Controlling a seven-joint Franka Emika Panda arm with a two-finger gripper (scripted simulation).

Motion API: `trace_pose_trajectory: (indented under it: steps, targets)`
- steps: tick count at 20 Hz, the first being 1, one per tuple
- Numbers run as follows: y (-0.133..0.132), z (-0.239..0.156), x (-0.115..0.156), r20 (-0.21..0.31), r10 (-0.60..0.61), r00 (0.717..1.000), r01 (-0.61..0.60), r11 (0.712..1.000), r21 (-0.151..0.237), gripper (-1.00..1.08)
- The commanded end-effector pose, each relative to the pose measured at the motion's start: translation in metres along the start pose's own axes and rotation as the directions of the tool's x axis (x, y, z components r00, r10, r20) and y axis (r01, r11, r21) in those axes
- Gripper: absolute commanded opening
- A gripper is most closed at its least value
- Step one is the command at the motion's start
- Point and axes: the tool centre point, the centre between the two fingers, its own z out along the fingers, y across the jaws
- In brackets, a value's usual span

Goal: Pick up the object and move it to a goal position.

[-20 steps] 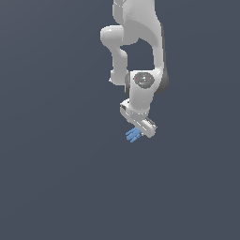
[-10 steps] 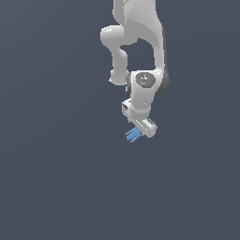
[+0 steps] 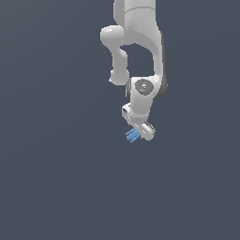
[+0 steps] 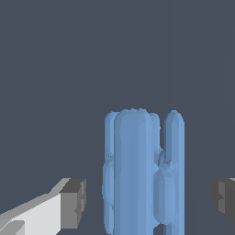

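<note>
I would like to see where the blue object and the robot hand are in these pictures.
blue object (image 4: 137,170): wrist view, middle of its widest bar.
hand (image 4: 148,199): wrist view, midway between the two dark fingertips, open around the blue object.

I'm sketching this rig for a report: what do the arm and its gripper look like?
The arm is glossy white with rounded, bulbous links and a dark grey round cap at one joint. The gripper is white and blocky; its fingertips carry dark grey square pads. No cables or markings show.

Arm: you see the white arm (image 3: 140,56) reaching down from the top.
Gripper (image 3: 139,132): tilted.
Object (image 3: 133,136): blue bars below the gripper, not touching it, toward the exterior view's left.
</note>
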Motion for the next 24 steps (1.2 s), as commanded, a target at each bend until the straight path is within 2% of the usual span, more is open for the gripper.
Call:
trace_pose_trajectory:
  steps: [1, 7, 8, 24]
  targets:
    - [0.0, 0.011, 0.0, 0.0, 0.001, 1.0, -0.001, 1.0, 0.0, 1.0]
    - [-0.001, 0.022, 0.0, 0.0, 0.001, 1.0, -0.001, 1.0, 0.0, 1.0]
    - [-0.001, 0.022, 0.0, 0.0, 0.001, 1.0, -0.001, 1.0, 0.0, -1.0]
    - [-0.001, 0.012, -0.003, 0.0, 0.001, 1.0, -0.001, 1.0, 0.001, -1.0]
